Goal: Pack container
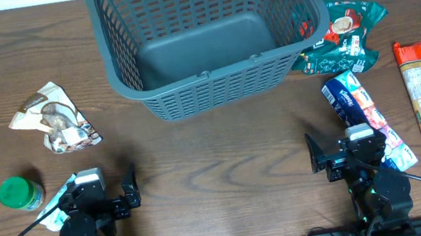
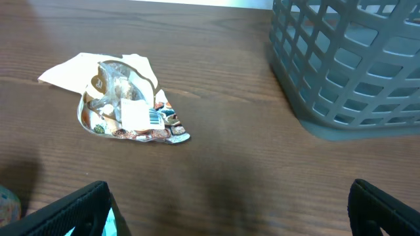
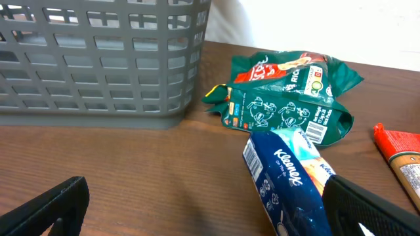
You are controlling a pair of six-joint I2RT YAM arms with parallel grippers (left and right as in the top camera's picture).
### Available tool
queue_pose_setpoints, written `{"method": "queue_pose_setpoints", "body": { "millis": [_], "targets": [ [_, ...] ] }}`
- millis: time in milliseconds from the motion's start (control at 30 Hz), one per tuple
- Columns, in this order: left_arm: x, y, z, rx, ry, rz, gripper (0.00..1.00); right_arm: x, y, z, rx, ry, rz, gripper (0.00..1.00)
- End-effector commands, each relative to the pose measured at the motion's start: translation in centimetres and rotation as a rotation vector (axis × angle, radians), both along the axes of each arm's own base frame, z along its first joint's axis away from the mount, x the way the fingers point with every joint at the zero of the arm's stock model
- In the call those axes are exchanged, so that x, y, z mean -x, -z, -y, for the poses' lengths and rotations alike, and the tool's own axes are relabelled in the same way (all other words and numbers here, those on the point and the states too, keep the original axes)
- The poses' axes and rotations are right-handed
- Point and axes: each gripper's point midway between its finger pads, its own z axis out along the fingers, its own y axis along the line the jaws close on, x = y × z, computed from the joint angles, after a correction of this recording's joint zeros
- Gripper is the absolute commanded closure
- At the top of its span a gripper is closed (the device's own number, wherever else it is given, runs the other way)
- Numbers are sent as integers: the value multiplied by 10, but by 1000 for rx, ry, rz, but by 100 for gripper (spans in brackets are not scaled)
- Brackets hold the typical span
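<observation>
container (image 1: 215,90) far centre | snack bag (image 1: 54,118) left | tissue pack (image 1: 358,111) right

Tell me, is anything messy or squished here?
Nothing has spilled. The beige packet left of the basket is crumpled, and the green bag lies folded by the basket's right side. The basket sits a bit crooked.

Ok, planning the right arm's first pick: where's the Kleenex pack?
Overhead view: the Kleenex pack lies on the right, running from the green snack bag to beneath the right gripper.
</observation>
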Motion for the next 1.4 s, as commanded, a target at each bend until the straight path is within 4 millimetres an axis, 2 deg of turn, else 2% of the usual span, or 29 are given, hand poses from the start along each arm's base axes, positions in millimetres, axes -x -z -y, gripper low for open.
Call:
{"method": "queue_pose_setpoints", "body": {
  "millis": [0, 1067, 1133, 1233, 1367],
  "targets": [
    [0, 6, 2, -3, 14, -8, 1, -1, 1, 6, -12, 31, 3, 1],
    [-1, 5, 6, 8, 35, -4, 1, -1, 0, 5, -18, 29, 6, 1],
    [-2, -1, 10, 19, 55, 21, 2, -2, -4, 5, -29, 32, 19, 1],
    [-6, -26, 14, 64, 64, 99, 1, -2, -12, 7, -81, 55, 39, 1],
    [-5, -49, 14, 71, 62, 138, 1, -1, -25, 23, -78, 145, 68, 1]
  ]
}}
